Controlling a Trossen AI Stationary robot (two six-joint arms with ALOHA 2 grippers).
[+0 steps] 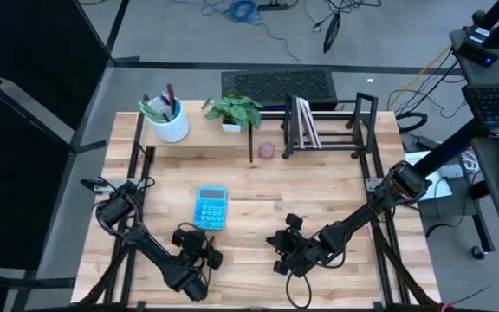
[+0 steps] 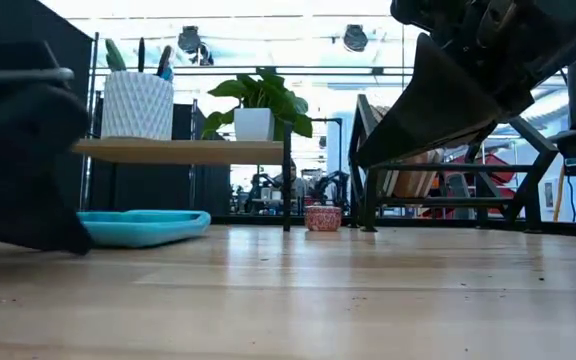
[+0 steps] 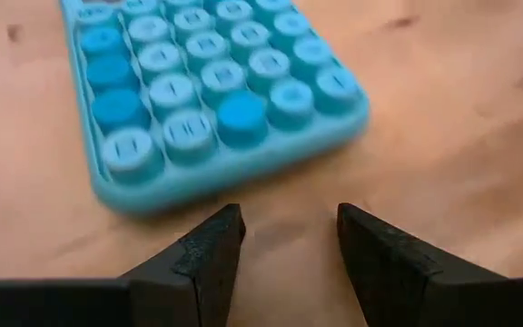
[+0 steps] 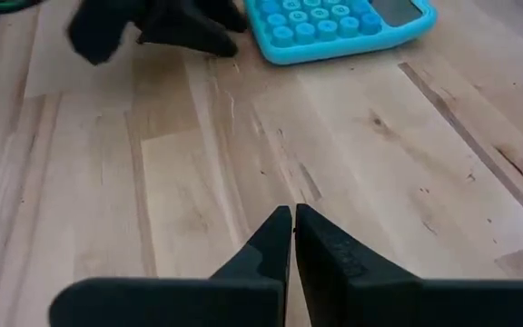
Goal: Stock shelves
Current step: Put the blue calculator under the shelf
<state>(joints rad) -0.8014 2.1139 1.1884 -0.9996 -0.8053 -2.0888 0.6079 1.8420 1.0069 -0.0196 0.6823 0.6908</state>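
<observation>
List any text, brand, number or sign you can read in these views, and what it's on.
None is legible.
Blue calculator: its keys carry marks, but they are too blurred to read; its display shows nothing readable.
White pot on the pale-wood shelf: a pattern only, no words.
Books in the black wire rack: spines too small to read.
</observation>
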